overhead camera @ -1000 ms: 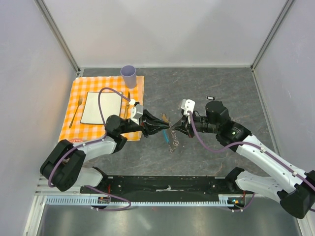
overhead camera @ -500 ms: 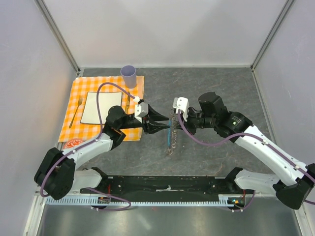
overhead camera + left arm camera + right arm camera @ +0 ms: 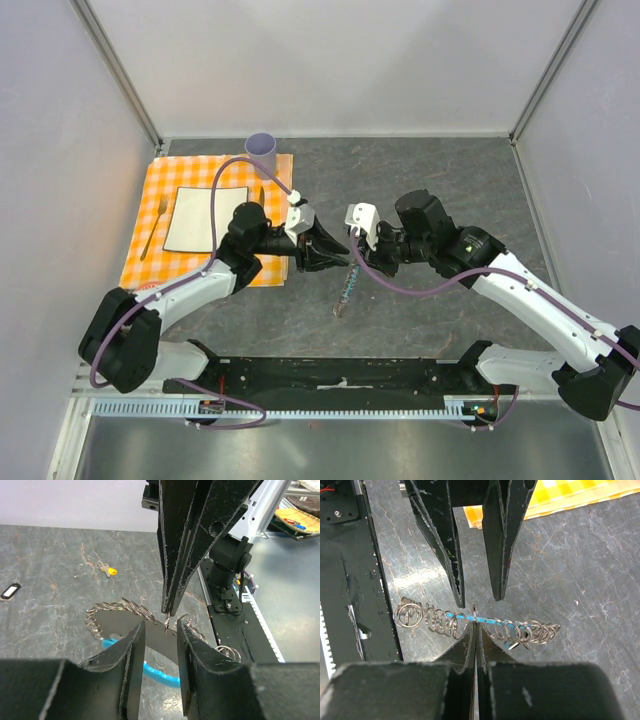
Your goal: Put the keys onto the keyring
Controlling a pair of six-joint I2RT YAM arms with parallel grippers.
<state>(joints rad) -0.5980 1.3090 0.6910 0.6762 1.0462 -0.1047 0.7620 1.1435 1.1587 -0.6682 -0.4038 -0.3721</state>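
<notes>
The keyring, a chain of small metal rings with a blue section, hangs above the grey table from my right gripper. My right gripper is shut on one thin ring of that chain, seen edge-on. Its closed tips reach down just past my left gripper, which is open with nothing between its fingers. In the top view the left gripper and right gripper meet tip to tip above the keyring. A yellow-orange key and a black key with a white centre lie apart on the table.
An orange checked cloth at the left carries a white plate, a fork and a purple cup. The black mounting rail runs along the near edge. Grey walls close in both sides and the back.
My left gripper's jaws have spread apart. Both wrists have shifted a little toward the far side, and the right arm has swung leftward. The chain stays under the meeting tips.
</notes>
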